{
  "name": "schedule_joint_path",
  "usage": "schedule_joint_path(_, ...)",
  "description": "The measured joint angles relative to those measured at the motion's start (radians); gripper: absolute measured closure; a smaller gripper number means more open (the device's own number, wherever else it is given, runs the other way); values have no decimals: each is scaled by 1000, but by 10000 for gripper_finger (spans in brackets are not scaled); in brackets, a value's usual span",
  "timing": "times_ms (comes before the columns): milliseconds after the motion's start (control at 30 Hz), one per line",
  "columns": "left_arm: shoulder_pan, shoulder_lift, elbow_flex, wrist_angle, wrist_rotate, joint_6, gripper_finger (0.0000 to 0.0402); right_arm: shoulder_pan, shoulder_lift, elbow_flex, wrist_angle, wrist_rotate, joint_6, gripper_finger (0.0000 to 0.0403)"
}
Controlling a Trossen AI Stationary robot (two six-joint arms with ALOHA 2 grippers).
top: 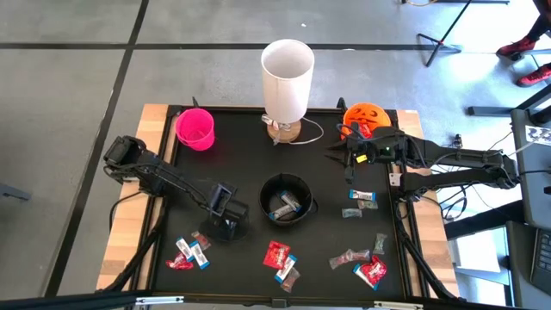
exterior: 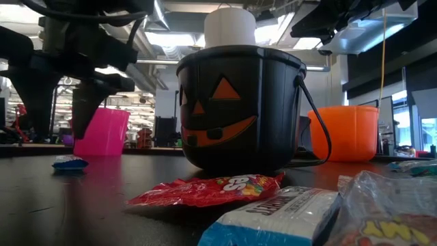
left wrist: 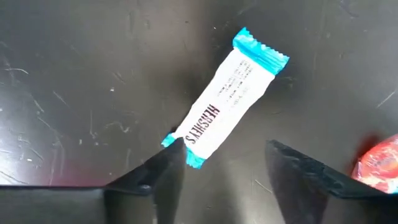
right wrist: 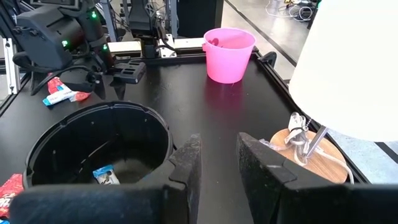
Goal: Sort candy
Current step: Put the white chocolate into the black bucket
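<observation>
left hand [left wrist: 224, 165] hovers fingers apart right over a white-and-blue bar [left wrist: 225, 96] lying flat on the surface [left wrist: 74, 93], its long axis skewed across the gap, one end by a finger

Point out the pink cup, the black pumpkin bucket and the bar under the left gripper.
pink cup [top: 196, 129], high view, rim.
black pumpkin bucket [top: 269, 191], high view, rim.
blue-and-white bar [left wrist: 225, 94], left wrist view, wrapper's middle.

"HERSHEY'S" is printed on the blue-and-white mini bar [left wrist: 225, 96] on the table.
</observation>
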Motion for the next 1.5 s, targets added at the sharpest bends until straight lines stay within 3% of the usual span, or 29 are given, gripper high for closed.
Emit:
schedule_joint_path(300,3,0,-6,64,-62,115,102,0,0,0,1,0,10,304)
schedule_joint_path(500,7,0,-88,210,-35,147,97,0,0,0,1,0,23,304)
schedule_joint_path(733,9,0,-161,262,21,123,99,0,0,0,1,0,23,304)
schedule_joint_path(967,16,-4,-196,284,59,65,143,0,0,0,2,0,24,304)
schedule_joint_path(1500,16,-2,-188,274,21,-121,305,0,0,0,2,0,24,304)
